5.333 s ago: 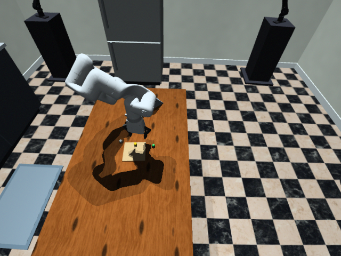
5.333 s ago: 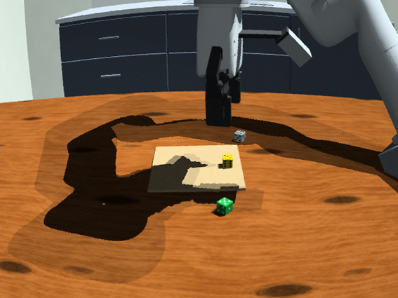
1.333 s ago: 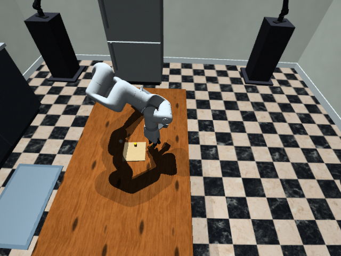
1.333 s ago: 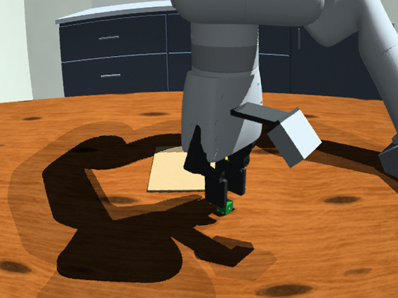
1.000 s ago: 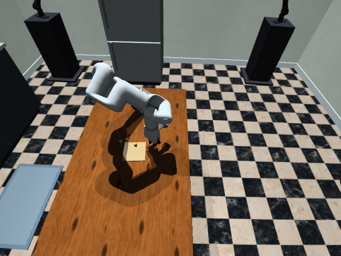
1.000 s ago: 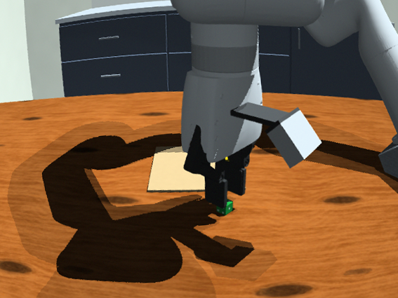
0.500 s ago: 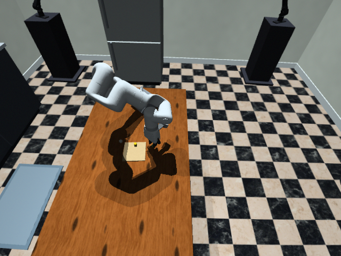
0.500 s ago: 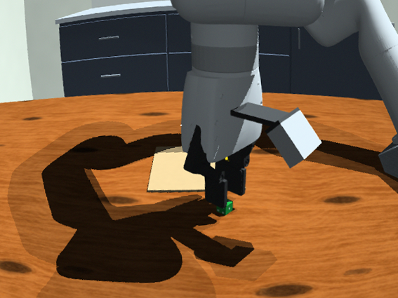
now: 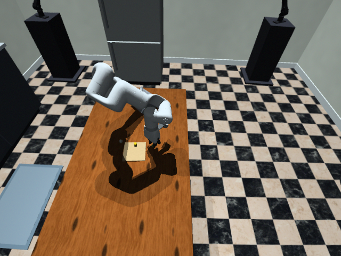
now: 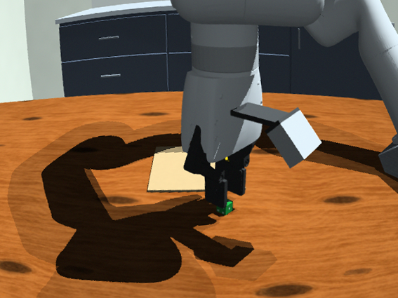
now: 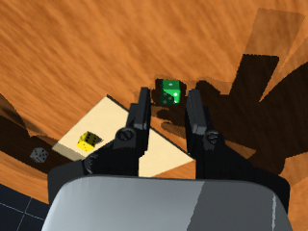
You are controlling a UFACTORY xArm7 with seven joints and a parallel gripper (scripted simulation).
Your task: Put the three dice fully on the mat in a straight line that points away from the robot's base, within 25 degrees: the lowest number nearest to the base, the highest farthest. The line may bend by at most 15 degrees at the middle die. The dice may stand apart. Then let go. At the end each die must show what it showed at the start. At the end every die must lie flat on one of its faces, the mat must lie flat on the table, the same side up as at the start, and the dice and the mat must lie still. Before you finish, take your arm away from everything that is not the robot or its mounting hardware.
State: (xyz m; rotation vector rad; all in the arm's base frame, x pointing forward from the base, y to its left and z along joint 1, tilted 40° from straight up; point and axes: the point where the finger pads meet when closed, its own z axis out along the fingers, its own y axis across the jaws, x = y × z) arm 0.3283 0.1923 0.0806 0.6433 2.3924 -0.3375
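Observation:
A green die (image 10: 226, 208) lies on the wooden table just off the mat's edge; it also shows in the wrist view (image 11: 169, 91). My gripper (image 10: 224, 198) stands low over it, fingers partly open on either side of the die with a small gap, not closed on it; the wrist view shows the gripper (image 11: 168, 98) too. The tan mat (image 9: 134, 151) lies flat, with a yellow die (image 9: 135, 144) near its far edge, also visible in the wrist view (image 11: 88, 141). A dark grey die (image 9: 120, 141) sits on the table beside the mat, in shadow, and shows in the wrist view (image 11: 40, 154).
The arm casts a wide dark shadow over the table around the mat. The table's right edge runs a short way right of my gripper (image 9: 154, 143). A dark cabinet (image 10: 117, 57) stands behind the table.

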